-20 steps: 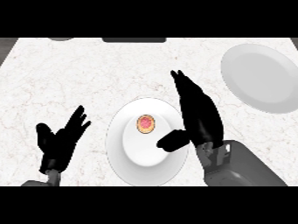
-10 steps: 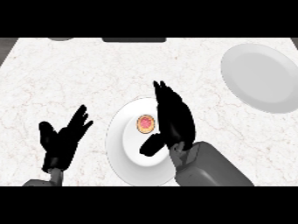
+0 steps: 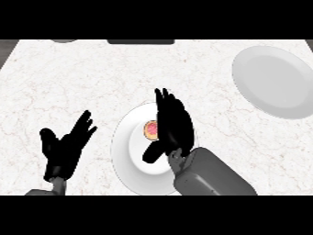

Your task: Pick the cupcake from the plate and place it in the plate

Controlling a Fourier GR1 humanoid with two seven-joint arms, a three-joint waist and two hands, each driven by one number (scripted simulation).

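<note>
The small pink-topped cupcake [image 3: 149,130] sits on the near round white plate [image 3: 128,160], just beside the black right hand [image 3: 174,121], whose straight fingers and spread thumb should close evenly round its sides.

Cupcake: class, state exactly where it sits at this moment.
In the head view the cupcake sits on the near white plate, at lower centre, directly left of the right hand, which covers its right edge.

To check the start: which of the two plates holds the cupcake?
The near plate under the right hand holds the cupcake; the far-right plate lies bare.
</note>
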